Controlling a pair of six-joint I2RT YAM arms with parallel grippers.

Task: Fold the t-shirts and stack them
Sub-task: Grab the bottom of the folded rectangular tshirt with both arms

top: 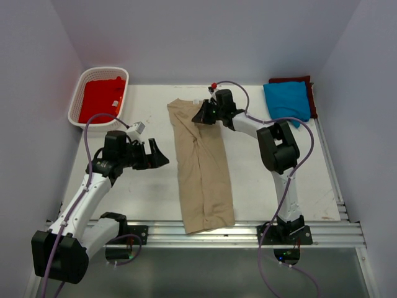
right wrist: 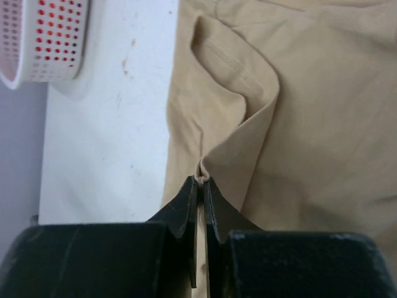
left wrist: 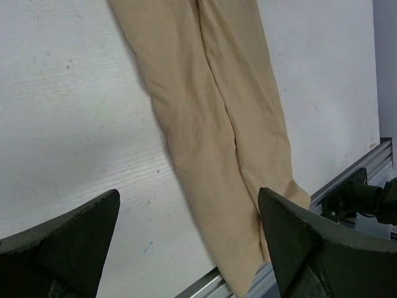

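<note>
The tan t-shirt (top: 201, 171) lies folded into a long strip down the middle of the table, its near end at the front rail. My right gripper (top: 203, 115) is shut on a pinch of the tan cloth near the strip's far end; the right wrist view shows the fold (right wrist: 248, 143) held between its fingertips (right wrist: 188, 198). My left gripper (top: 158, 156) is open and empty, left of the strip and well above the table; the left wrist view shows the tan shirt (left wrist: 211, 124) ahead of it. A bright blue shirt (top: 286, 101) lies on a dark maroon one (top: 310, 87) at the back right. A red shirt (top: 101, 99) is in the basket.
The white lattice basket (top: 75, 99) stands at the back left and shows in the right wrist view (right wrist: 43, 37). An aluminium rail (top: 248, 233) runs along the table's front edge. Grey walls close in the left, back and right.
</note>
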